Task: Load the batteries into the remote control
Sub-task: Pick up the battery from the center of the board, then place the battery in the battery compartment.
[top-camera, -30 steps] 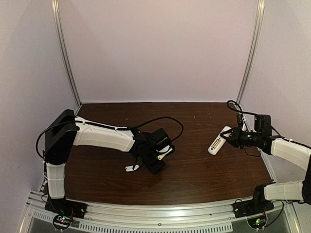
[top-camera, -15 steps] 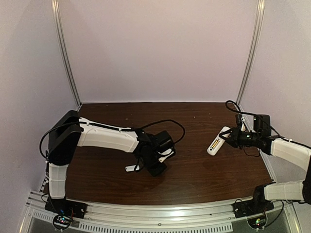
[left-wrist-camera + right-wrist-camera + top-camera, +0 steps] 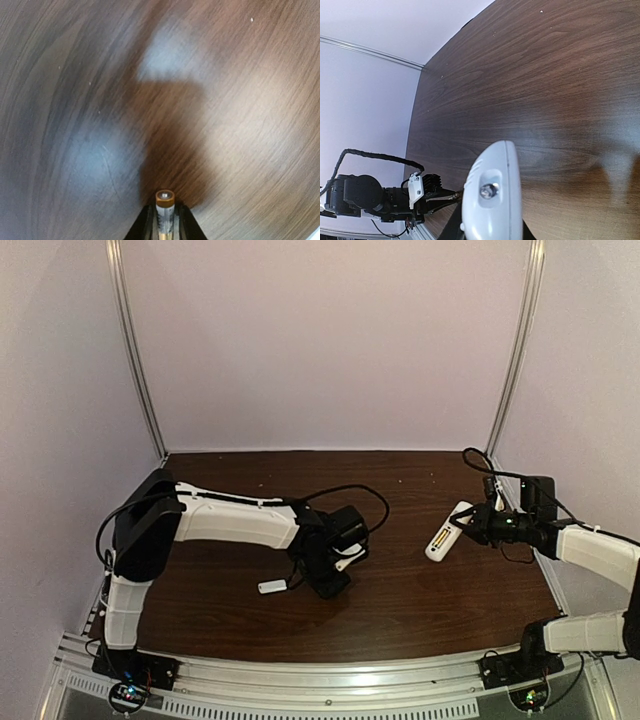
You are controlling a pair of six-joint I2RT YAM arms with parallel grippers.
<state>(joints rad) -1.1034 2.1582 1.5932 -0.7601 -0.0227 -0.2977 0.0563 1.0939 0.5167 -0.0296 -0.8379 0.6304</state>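
The left fingers (image 3: 144, 226) are nearly closed, pinching a battery (image 3: 164, 202) lengthwise at the bottom centre of the left wrist view. Its gold-rimmed end sticks out past the tips, and the blurred tabletop (image 3: 235, 120) lies beyond. Gripping the cell along its body leaves the nose free, which looks suited to feeding it end-first into a slot. In the overhead view this arm sits in the lower middle of the frame, well apart from the remote.

The right fingers (image 3: 449, 230) are clamped tight on the remote control (image 3: 447, 528), which sits at the right of the overhead frame and appears lifted off the wood, its far end aimed toward the centre. It is held by one end only, so most of its length stays exposed. A golden strip (image 3: 440, 537) shows along its upper face — probably the open recess with one cell already seated, though it is too small to be sure. The right wrist view shows only the rounded white nose of the remote.

A small flat white cover (image 3: 272, 586) lies on the tabletop just left of the left arm's tip, likely parked there until the loading is done.

The next step is probably to carry the battery across to the recess.
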